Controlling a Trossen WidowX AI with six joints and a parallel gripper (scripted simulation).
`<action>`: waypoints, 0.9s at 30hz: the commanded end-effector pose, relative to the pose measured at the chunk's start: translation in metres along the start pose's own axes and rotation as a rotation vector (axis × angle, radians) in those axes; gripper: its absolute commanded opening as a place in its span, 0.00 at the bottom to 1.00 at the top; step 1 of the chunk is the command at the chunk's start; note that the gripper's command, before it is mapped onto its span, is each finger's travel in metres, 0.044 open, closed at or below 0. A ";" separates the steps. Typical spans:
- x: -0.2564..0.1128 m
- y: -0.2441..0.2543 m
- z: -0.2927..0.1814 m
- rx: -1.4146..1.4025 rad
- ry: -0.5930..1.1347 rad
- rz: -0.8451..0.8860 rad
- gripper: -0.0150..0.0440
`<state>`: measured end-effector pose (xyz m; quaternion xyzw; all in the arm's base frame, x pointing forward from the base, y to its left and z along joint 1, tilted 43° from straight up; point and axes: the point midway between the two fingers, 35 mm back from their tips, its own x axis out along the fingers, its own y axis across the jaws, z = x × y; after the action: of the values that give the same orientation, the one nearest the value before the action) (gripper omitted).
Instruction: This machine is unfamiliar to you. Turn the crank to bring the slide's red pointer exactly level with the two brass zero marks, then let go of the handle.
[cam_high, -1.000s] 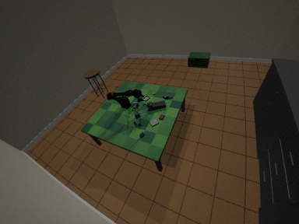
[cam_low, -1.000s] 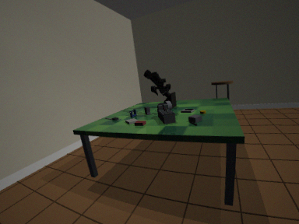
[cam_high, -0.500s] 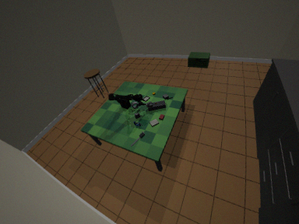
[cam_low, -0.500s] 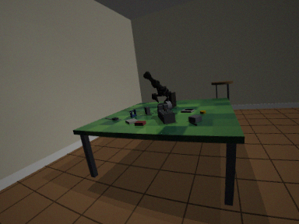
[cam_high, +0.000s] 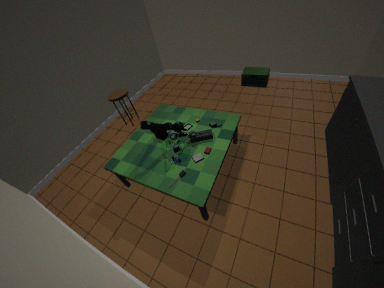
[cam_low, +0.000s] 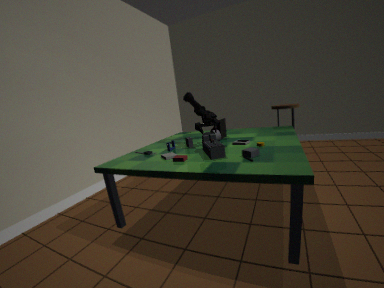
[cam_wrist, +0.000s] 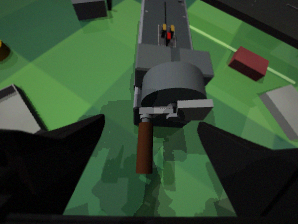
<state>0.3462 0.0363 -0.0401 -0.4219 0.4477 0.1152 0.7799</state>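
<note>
Green table (cam_high: 150, 157) (cam_low: 200, 169): from the top, the machine (cam_high: 201, 136) (cam_low: 214, 149) (cam_wrist: 165, 70) sits right of the arm (cam_high: 162, 129) (cam_low: 204, 114). Exterior: the machine stands nearer than the arm. Wrist: the claw (cam_wrist: 152, 122) is apart, empty, the brown handle (cam_wrist: 145, 148) between its fingers, unclamped.

Top cam high, steep down on whole table (cam_high: 165, 172) (cam_low: 200, 172), far; exterior low, nearer, table edge at 6 o'clock; wrist closest, down at crank machine (cam_high: 201, 136) (cam_low: 214, 149) (cam_wrist: 173, 82), 12 o'clock; top/exterior share tabletop.

A home-like room — tiled floor (cam_high: 280, 165) (cam_low: 165, 250), bar stool (cam_high: 119, 94) (cam_low: 285, 106), plain walls (cam_high: 90, 50) (cam_low: 270, 65), white baseboards (cam_high: 260, 76) (cam_low: 330, 136).
</note>
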 end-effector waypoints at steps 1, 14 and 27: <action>0.007 0.004 -0.008 -0.007 0.010 0.013 1.00; 0.021 0.004 -0.024 -0.008 0.011 0.012 1.00; 0.030 0.005 -0.035 -0.008 0.011 0.011 0.96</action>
<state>0.3426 0.0077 -0.0697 -0.4233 0.4494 0.1142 0.7783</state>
